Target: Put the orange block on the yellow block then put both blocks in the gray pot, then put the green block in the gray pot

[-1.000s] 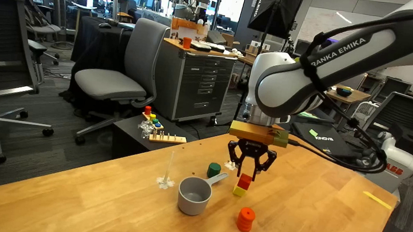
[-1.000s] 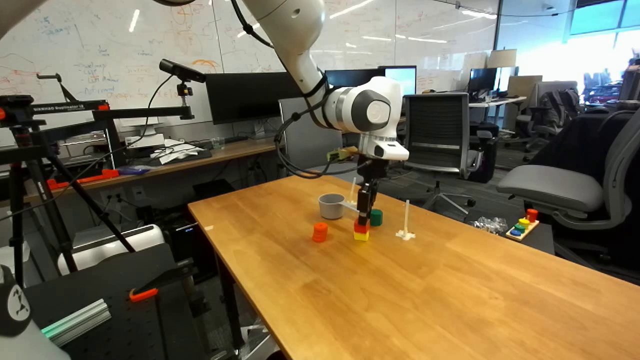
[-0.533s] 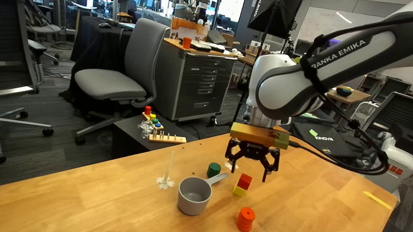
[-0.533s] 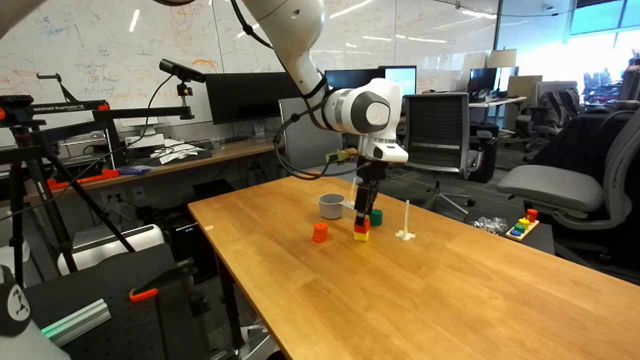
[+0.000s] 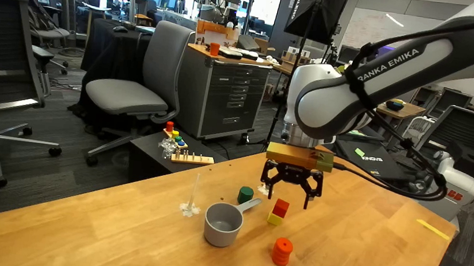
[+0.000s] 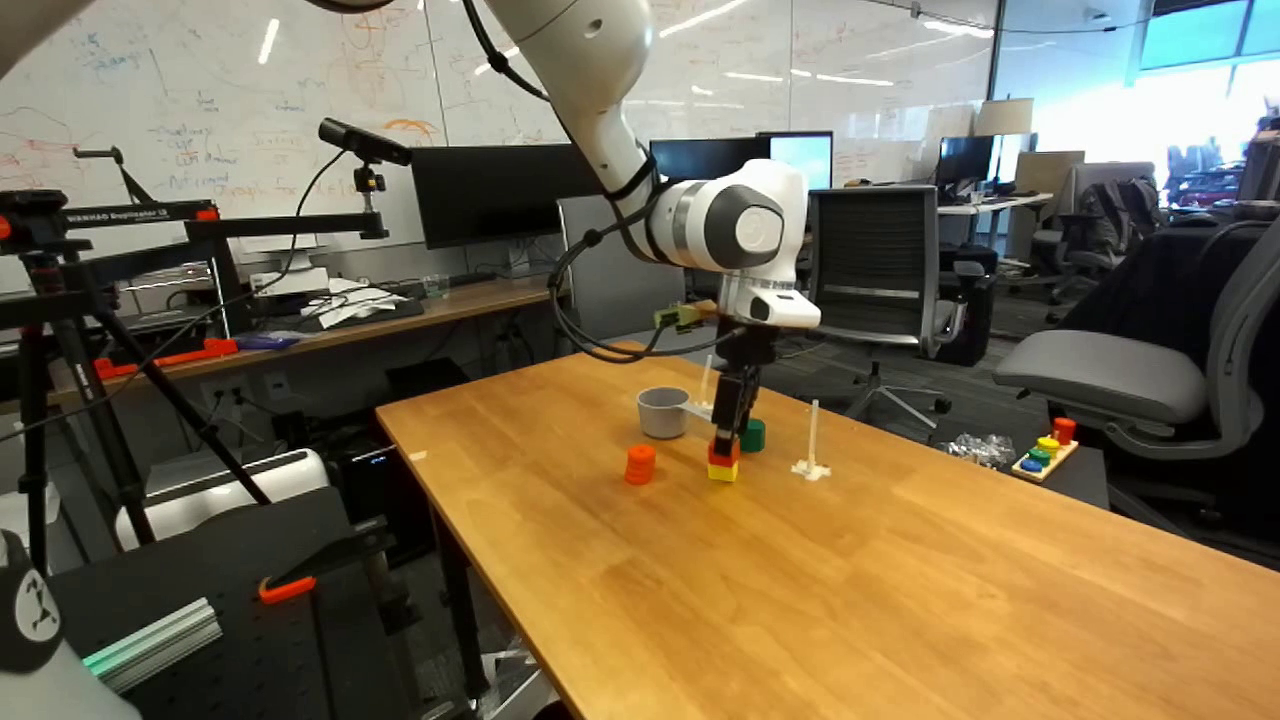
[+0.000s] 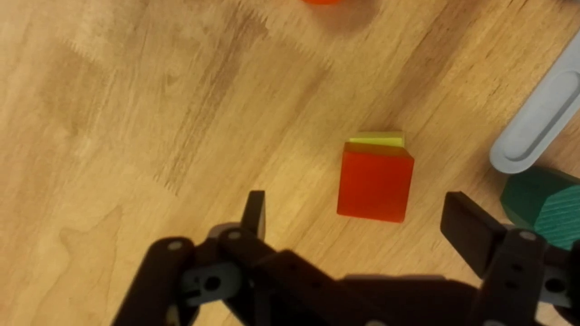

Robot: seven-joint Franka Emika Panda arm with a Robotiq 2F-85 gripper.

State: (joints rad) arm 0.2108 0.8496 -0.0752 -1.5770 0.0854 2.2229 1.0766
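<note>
Two upright pegs (image 6: 813,435) stand with the green block (image 5: 245,195) between them.

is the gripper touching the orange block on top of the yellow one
Apart: the wrist view shows bare tabletop between the orange block and both fingers of the open gripper.

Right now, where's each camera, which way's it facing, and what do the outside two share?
An exterior view: across the table from a drawer cabinet, facing it; arm and tool show.
An exterior view: across the table from a whiteboard, facing it; arm and tool show.
Wrist view: on the arm, facing down at the red block; tool fingers show.
Both exterior views share gray pot and green block.
</note>
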